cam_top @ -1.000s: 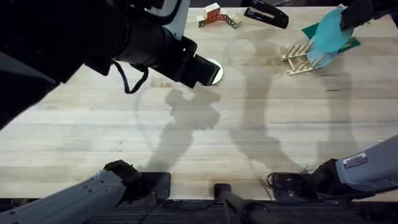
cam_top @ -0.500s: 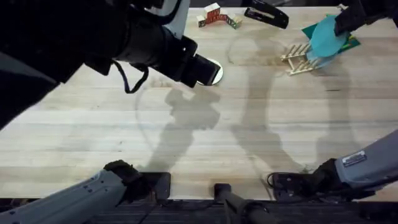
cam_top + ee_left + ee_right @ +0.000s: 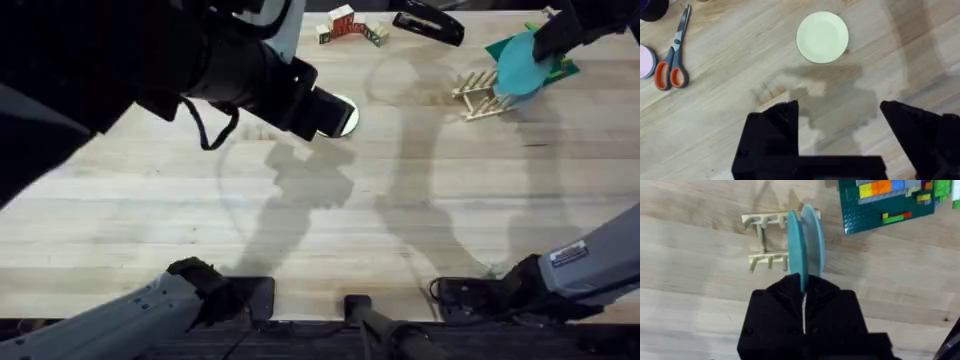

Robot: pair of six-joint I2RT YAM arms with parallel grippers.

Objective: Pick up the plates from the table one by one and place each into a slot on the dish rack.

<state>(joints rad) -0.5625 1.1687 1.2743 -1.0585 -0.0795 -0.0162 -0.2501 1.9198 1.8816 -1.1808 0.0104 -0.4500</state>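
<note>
Right tool (image 3: 803, 287), teal plate (image 3: 796, 242) now lower over dish rack (image 3: 767, 242)

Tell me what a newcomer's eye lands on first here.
The teal plate, gripped on edge by the right hand over the dish rack, with a pale blue plate standing beside it. Next, the cream-yellow plate lying flat on the table ahead of the open left hand.

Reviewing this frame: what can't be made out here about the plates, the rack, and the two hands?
- Overhead: the left arm, large and dark, covers part of the cream plate.
- Right wrist: the right hand, shut on the teal plate, hides the plate's lower edge, so whether it sits in the dish rack is unclear.
- Right wrist: the teal plate partly hides the pale blue plate.
- Left wrist: the frame's edge cuts off the pink dish.
</note>
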